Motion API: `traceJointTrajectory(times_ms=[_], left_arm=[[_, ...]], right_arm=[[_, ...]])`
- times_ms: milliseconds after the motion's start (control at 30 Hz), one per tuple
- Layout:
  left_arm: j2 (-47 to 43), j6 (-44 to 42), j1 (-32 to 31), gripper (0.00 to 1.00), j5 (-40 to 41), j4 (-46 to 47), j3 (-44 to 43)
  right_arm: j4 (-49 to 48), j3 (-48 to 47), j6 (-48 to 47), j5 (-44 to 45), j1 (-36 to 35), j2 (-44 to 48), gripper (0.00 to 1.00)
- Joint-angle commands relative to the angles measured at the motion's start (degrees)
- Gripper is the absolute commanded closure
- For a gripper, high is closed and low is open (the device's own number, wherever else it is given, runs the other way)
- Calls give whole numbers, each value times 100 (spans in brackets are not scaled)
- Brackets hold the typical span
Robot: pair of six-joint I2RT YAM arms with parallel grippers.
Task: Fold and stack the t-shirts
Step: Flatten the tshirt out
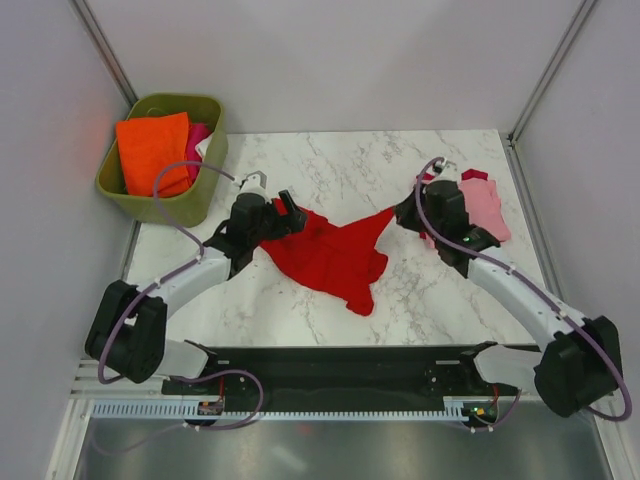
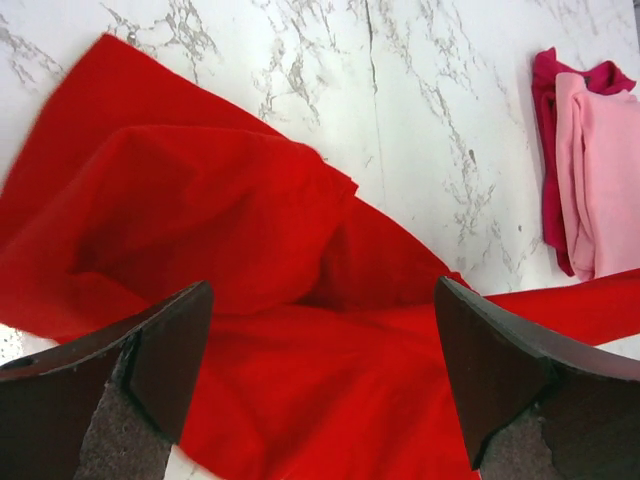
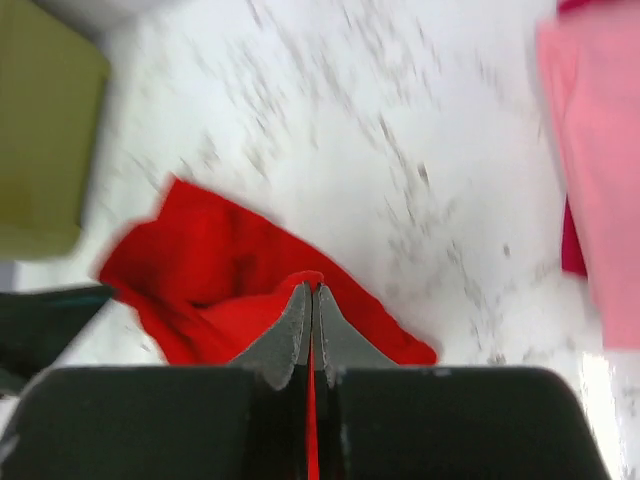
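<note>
The bright red t-shirt (image 1: pixel 330 255) lies crumpled in the middle of the marble table (image 1: pixel 350 160). My right gripper (image 1: pixel 402 214) is shut on its right corner, and red cloth (image 3: pixel 220 270) is pinched between the closed fingers (image 3: pixel 312 292). Over the shirt's left end my left gripper (image 1: pixel 290 212) stands wide open, the red cloth (image 2: pixel 250 220) lying under the gap (image 2: pixel 320 380) between its fingers. The folded light pink t-shirt (image 1: pixel 482 205) on top of a dark pink one rests at the right, also in the left wrist view (image 2: pixel 605 170) and the right wrist view (image 3: pixel 600 150).
An olive-green tub (image 1: pixel 160 160) at the back left corner holds orange and pink cloth; the right wrist view shows its wall (image 3: pixel 40 150). Grey walls enclose the table on three sides. The right wrist view is blurred.
</note>
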State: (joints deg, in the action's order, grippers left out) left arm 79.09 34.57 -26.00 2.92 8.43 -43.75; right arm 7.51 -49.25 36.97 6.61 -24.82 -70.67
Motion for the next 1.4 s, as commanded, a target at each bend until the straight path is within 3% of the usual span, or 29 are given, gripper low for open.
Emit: traceJointTrajectory(times_ms=[0, 167, 233, 500, 667, 800, 967, 1033, 1167, 1233, 1367], left_arm=[[-262, -213, -10, 2, 278, -113, -319], [-631, -327, -19, 2, 201, -437, -573], [-693, -407, -19, 1, 157, -569, -608], [-246, -478, -63, 1, -106, -1000, -925], [640, -188, -238, 2, -397, -1089, -1389], [1546, -257, -511, 3, -398, -1308, -2075], [2663, -704, -941, 6, -309, -2080, -3759], [3269, -837, -1038, 6, 67, -2458, -4332], [4385, -925, -1074, 8, 359, -3941, -6070], [4773, -917, -1074, 15, 227, -4278, -6504], [4897, -741, -1074, 19, 121, -4367, -6410]], right_arm=[[75, -1405, -559, 113, 144, 502, 100], [813, -3386, -735, -1397, 135, -42, 100], [1006, -3424, -753, -1567, 126, 36, 100], [1445, -1694, -718, -794, 144, 1544, 100], [2061, -528, -51, 732, 135, 2960, 100], [2272, 292, 398, 1044, 144, 4331, 100], [2448, 873, 548, 825, 135, 4528, 100], [2510, 944, 548, 763, 144, 4457, 100], [2501, 1067, 513, 789, 135, 4475, 100], [2501, 1058, 452, 824, 144, 4483, 100], [2510, 1006, 355, 886, 144, 4466, 100]])
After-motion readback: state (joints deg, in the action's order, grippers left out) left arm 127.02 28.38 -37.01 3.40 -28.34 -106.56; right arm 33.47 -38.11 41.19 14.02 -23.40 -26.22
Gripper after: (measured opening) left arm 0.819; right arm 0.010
